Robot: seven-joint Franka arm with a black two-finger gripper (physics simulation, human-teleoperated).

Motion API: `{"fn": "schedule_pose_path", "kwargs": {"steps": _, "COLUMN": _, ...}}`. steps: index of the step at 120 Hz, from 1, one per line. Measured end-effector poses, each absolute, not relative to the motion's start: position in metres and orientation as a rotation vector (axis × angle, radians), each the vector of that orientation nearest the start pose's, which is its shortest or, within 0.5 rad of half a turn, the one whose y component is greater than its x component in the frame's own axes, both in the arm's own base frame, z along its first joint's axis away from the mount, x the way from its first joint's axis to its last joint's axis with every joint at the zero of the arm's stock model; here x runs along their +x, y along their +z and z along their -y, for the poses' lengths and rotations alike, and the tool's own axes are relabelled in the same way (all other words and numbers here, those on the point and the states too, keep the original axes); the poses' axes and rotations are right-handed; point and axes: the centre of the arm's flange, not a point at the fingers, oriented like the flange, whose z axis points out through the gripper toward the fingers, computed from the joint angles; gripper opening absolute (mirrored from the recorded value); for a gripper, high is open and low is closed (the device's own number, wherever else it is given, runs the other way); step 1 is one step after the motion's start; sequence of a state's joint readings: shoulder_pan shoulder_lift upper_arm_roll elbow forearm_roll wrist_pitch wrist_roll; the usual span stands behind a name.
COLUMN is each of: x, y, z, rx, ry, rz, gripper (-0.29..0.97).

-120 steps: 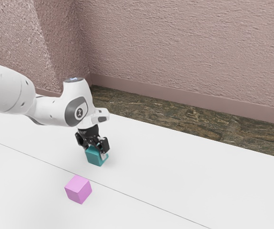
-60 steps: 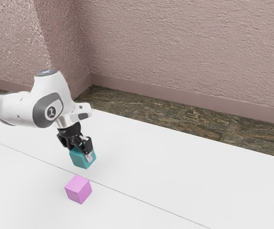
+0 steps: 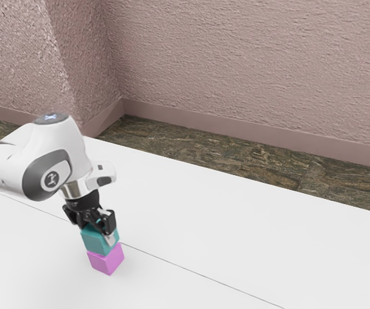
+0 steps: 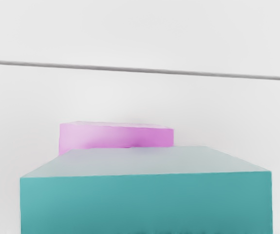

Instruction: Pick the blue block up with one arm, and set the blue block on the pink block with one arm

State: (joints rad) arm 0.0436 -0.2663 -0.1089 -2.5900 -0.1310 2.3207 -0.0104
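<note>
White table (image 3: 268, 244), rough pinkish wall (image 3: 236, 58) behind. Gripper (image 3: 95, 226) clamped on the blue block (image 3: 93, 241), which hung just above the pink block (image 3: 105, 262), not yet squarely over it. Placing step looked near done. Next move likely called for lining the blue block up and lowering it onto the pink block, before parting the fingers.

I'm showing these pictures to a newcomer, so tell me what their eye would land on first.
First, the small pair at the exterior view's lower left: the blue block, teal in tone, is held just above the pink block, bright against the white table. Next comes the white arm reaching in from the exterior view's left, its black jaws clamped on the blue block from two sides.
</note>
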Motion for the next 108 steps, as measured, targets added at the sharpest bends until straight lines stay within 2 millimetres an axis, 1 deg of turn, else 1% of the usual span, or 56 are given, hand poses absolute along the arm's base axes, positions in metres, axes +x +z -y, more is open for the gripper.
{"fn": "schedule_pose_path", "kwargs": {"steps": 22, "x": 0.404, "y": 0.341, "z": 0.034, "rx": -3.190, "ry": 0.040, "rz": 0.095, "gripper": 0.31}}
{"fn": "schedule_pose_path", "kwargs": {"steps": 38, "x": 0.401, "y": 0.340, "z": 0.032, "rx": -3.186, "ry": 0.046, "rz": 0.129, "gripper": 0.31}}
{"fn": "schedule_pose_path", "kwargs": {"steps": 60, "x": 0.405, "y": 0.342, "z": 0.033, "rx": -3.165, "ry": 0.039, "rz": 0.118, "gripper": 0.31}}
{"fn": "schedule_pose_path", "kwargs": {"steps": 80, "x": 0.419, "y": 0.340, "z": 0.034, "rx": -3.163, "ry": 0.049, "rz": 0.119, "gripper": 0.31}}
{"fn": "schedule_pose_path", "kwargs": {"steps": 86, "x": 0.421, "y": 0.339, "z": 0.035, "rx": -3.166, "ry": 0.050, "rz": 0.122, "gripper": 0.39}}
{"fn": "schedule_pose_path", "kwargs": {"steps": 96, "x": 0.421, "y": 0.340, "z": 0.035, "rx": -3.173, "ry": 0.051, "rz": 0.126, "gripper": 0.46}}
{"fn": "schedule_pose_path", "kwargs": {"steps": 108, "x": 0.422, "y": 0.342, "z": 0.029, "rx": -3.177, "ry": 0.044, "rz": 0.144, "gripper": 0.54}}
